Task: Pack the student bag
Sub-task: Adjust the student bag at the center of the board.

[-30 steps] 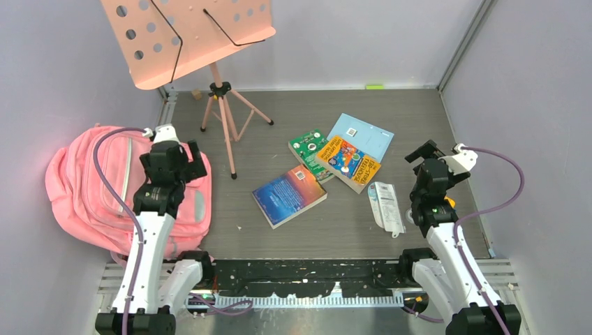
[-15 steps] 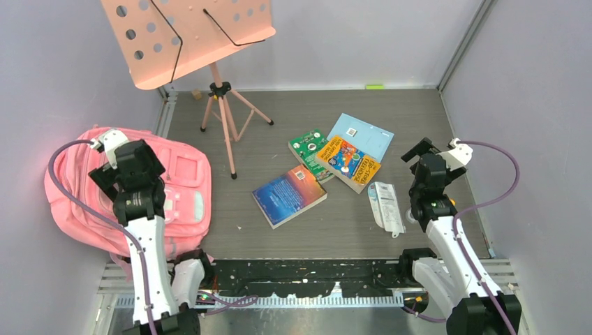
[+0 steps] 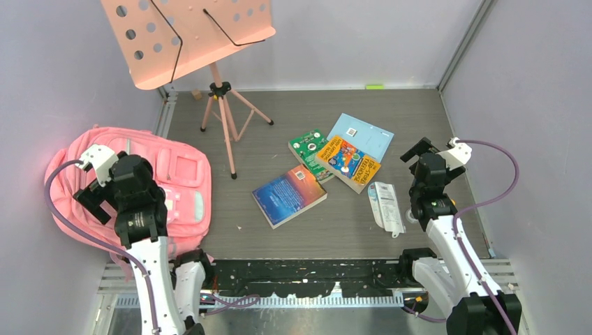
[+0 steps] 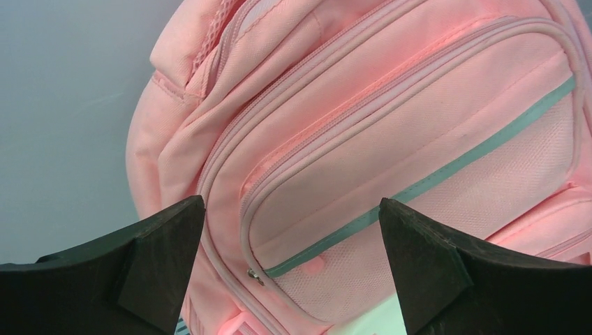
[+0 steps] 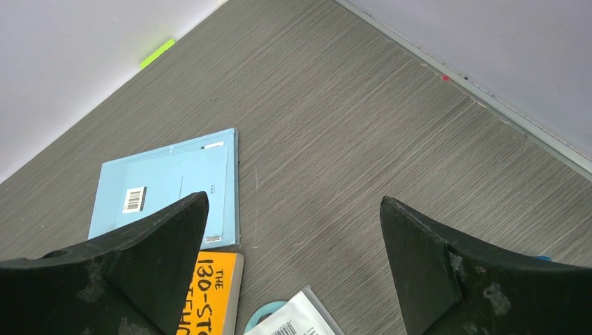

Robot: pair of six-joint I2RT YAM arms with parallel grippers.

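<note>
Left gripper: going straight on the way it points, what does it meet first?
Most likely the large soft pink fabric backpack: its front zip pocket fills the gap between the left gripper's open fingers. How far off is unclear.

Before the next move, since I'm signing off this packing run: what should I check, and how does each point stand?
1. Left gripper open and empty: ok.
2. Right gripper open and empty: ok.
3. Bag in front of the left gripper: ok, it fills the left wrist view.
4. Bag unzipped for loading: not ok, the zips in view look shut.
5. Books lying singly: not ok, the orange book overlaps the pale blue booklet; the dark blue book lies alone.
6. Music stand apart from both arms: ok.
</note>
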